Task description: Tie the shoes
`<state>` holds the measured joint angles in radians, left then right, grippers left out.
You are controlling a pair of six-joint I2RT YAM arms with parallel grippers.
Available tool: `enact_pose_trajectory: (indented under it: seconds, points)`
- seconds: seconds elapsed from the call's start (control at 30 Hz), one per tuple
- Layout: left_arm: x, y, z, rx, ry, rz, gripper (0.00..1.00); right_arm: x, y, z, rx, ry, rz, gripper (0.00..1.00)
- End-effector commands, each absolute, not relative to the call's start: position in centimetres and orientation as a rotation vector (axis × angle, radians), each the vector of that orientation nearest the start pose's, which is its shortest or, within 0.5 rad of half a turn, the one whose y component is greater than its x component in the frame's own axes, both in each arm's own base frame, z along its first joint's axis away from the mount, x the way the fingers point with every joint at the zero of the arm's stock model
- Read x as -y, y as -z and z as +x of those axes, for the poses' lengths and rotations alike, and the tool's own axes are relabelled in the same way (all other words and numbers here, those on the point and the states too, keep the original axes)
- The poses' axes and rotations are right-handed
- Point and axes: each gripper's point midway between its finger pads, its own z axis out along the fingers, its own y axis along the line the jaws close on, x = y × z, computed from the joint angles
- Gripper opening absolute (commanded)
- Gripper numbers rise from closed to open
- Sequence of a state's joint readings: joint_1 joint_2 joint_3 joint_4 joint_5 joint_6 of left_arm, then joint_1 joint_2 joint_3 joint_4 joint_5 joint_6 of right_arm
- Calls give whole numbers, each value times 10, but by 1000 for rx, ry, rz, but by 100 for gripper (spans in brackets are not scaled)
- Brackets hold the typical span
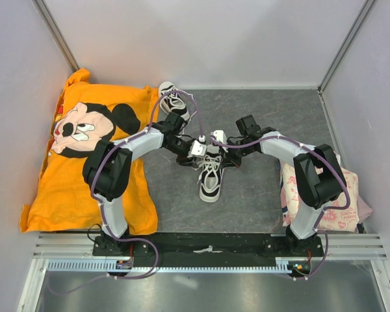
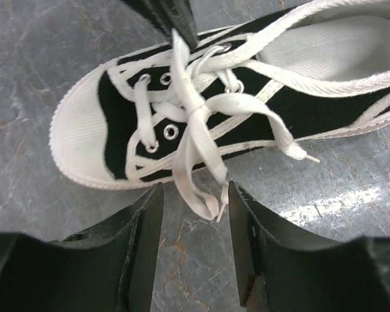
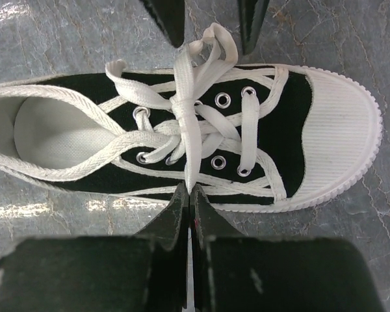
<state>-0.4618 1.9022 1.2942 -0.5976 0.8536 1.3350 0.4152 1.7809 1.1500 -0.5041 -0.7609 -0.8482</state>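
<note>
Top view: saw near shoe [image 1: 210,172] mid-table, far shoe [image 1: 172,101] back beside orange cloth [image 1: 78,162]. Left wrist: saw left gripper [image 2: 194,198] parted, lace loop [image 2: 201,153] dangling loose between. Right wrist: saw right gripper [image 3: 190,198] clenched on lace [image 3: 188,149], shoe lying just beyond.

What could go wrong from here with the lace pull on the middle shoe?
1. The right gripper pinches the lace only at its fingertips; a pull may slip it free.
2. The left gripper stands open around the loop; if the right pulls first, the loop could draw back through the knot.
3. Nothing pins the shoe, so it may slide instead of tightening.
</note>
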Motion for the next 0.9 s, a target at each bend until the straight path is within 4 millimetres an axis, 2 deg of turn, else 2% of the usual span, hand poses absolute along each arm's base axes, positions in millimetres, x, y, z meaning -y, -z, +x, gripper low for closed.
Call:
enact_pose_trajectory:
  seconds: [0.0,0.23,0.4,0.57,0.67,0.87]
  points:
    - [284,-63,324,-1246,727,2030,52,-245,-78,310,-1791,-805,-1594,0]
    - [288,-56,329,-1282,697,2050,49,-246,-80,311,-1785,-807,-1585,0]
    - [282,-49,334,-1307,664,2067,49,-246,-81,310,-1782,-801,-1584,0]
    - [274,-49,335,-1305,671,2079,49,-245,-80,310,-1787,-801,-1584,0]
    - [278,-51,337,-1286,675,2079,48,-246,-80,310,-1787,-806,-1582,0]
    - [286,-62,337,-1242,723,2051,35,-247,-80,312,-1792,-806,-1577,0]
